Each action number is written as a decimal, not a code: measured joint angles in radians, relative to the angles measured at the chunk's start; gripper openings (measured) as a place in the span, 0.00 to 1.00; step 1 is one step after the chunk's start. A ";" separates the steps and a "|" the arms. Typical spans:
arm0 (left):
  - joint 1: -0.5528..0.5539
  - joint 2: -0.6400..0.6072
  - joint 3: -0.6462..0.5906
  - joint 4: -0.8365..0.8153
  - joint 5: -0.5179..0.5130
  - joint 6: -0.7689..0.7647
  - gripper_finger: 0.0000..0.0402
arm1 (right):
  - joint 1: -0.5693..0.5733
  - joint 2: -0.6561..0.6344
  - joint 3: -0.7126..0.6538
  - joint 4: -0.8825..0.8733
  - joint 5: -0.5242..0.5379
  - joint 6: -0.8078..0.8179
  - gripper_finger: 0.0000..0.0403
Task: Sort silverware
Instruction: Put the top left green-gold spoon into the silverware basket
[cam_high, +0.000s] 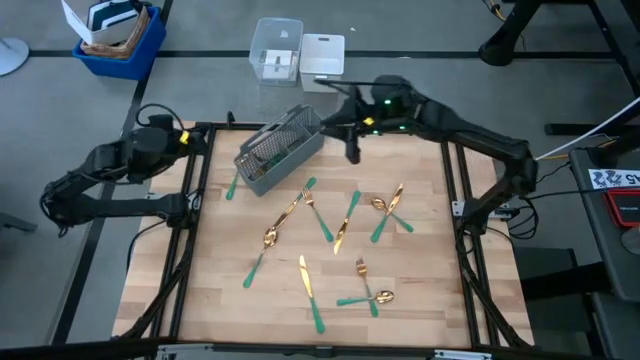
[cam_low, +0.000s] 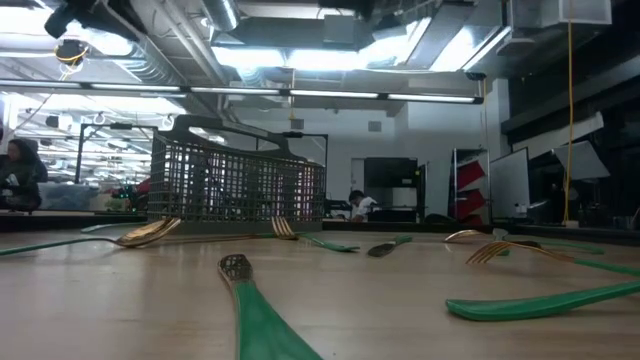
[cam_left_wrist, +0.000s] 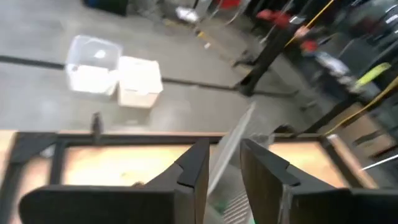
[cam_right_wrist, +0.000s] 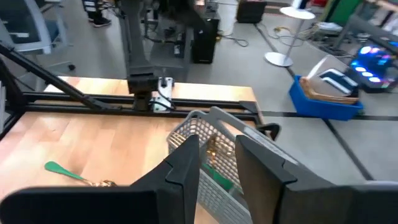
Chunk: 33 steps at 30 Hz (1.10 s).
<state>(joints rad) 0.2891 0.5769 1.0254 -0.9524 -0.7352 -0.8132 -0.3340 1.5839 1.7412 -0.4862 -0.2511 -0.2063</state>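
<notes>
The silverware (cam_high: 330, 232) lies scattered over the centre and lower half of the wooden table (cam_high: 420, 300) in the high view — forks, spoons and knives with gold heads and teal handles, mostly separate, a few crossing. One teal-handled piece (cam_high: 232, 187) lies at the table's left edge, just beside the grey mesh caddy (cam_high: 280, 148), which sits tilted in the upper-left part of the tabletop near the black frame rail (cam_high: 196, 190).

The right gripper (cam_high: 352, 150) hangs over the upper centre of the table, just right of the caddy, fingers a narrow gap apart and holding nothing. The left gripper (cam_left_wrist: 222, 163) waits above the frame's upper-left corner, fingers likewise slightly parted and empty.

The narrow strip of table along the right rail carries no cutlery — open surface up to the rail.
</notes>
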 joint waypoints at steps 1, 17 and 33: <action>0.014 0.017 0.007 -0.021 0.006 -0.014 0.19 | 0.000 -0.017 0.000 -0.017 0.011 0.000 0.27; 0.417 0.336 0.014 -0.234 0.504 -0.123 0.18 | 0.000 -0.193 0.000 -0.280 0.023 0.136 0.27; 0.658 0.686 0.014 -0.217 0.639 -0.035 0.18 | 0.001 -0.214 0.000 -0.418 0.023 0.135 0.27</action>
<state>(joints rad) 0.9475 1.2626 1.0389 -1.1696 -0.0963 -0.8480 -0.3332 1.3701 1.7409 -0.9041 -0.2279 -0.0711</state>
